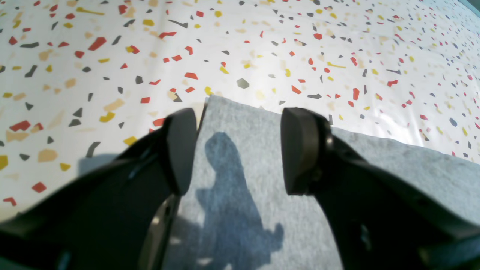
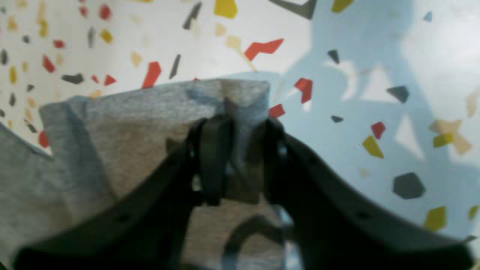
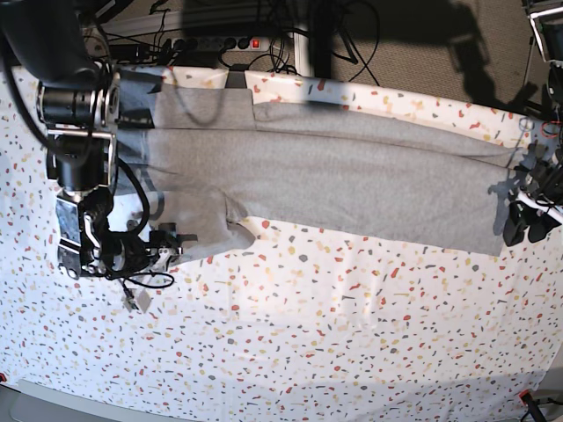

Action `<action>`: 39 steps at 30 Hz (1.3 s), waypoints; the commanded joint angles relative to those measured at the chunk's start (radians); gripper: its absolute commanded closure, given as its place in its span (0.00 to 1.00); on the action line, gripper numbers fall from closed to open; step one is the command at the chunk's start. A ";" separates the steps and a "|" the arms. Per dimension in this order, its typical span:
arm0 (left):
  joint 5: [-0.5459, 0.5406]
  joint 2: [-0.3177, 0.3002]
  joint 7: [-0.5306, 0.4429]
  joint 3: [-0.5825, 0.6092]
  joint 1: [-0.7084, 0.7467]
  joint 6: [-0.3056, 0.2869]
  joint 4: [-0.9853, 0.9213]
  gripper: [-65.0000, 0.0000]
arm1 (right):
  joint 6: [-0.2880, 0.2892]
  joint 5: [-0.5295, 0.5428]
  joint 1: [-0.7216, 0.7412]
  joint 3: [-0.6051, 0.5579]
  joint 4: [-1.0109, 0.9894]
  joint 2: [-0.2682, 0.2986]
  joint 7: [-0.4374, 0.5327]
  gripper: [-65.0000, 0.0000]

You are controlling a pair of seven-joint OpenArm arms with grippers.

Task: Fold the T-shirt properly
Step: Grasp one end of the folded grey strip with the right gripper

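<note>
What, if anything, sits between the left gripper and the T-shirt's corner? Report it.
Nothing visible does. The left gripper hangs open right over the corner of the T-shirt, with bare grey cloth between its fingers; only the patterned table cover lies beyond the edge.

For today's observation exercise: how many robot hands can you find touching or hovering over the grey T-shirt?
2. The right hand is closing on a T-shirt sleeve edge; the left hand hovers open over the opposite end's corner.

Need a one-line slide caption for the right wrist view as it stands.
Right gripper closing on a corner of the grey T-shirt above the speckled tablecloth.
</note>
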 commanded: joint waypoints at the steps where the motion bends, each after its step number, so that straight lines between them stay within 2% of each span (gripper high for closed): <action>1: -0.017 -0.023 -0.023 -0.006 -0.017 -0.004 0.017 0.47 | 0.005 -0.030 0.016 -0.011 0.006 0.000 -0.026 0.86; 3: -0.018 -0.023 -0.023 -0.006 -0.017 -0.004 0.017 0.47 | 0.005 -0.087 0.017 -0.018 0.006 0.000 -0.014 1.00; 7: -0.017 -0.023 -0.024 -0.006 -0.017 -0.004 0.017 0.47 | 0.005 -0.181 0.034 -0.018 0.021 0.001 0.017 1.00; 12: 0.012 -0.023 -0.024 -0.006 -0.017 -0.004 0.017 0.47 | 0.005 -0.186 0.027 -0.018 0.175 -0.003 -0.025 1.00; 16: 0.045 -0.023 -0.024 -0.006 -0.017 -0.004 0.017 0.47 | 0.005 -0.011 -0.040 -0.018 0.420 -0.002 -0.156 1.00; 20: 0.045 -0.023 -0.024 -0.006 -0.017 -0.004 0.017 0.47 | 0.005 0.185 -0.176 -0.018 0.706 -0.003 -0.256 1.00; 24: 0.044 -0.023 -0.024 -0.006 -0.017 -0.004 0.017 0.47 | 0.005 0.312 -0.335 -0.018 0.948 -0.003 -0.314 1.00; 28: 0.045 -0.026 -0.023 -0.006 -0.017 -0.004 0.017 0.47 | 0.005 0.385 -0.486 -0.018 1.087 -0.021 -0.313 1.00; 32: 0.045 -0.029 -0.023 -0.006 -0.017 -0.004 0.017 0.47 | 0.005 0.389 -0.594 -0.018 1.180 -0.089 -0.311 1.00; 39: 0.045 -0.029 0.000 -0.006 -0.017 -0.004 0.017 0.47 | 0.005 0.383 -0.660 -0.018 1.201 -0.187 -0.277 1.00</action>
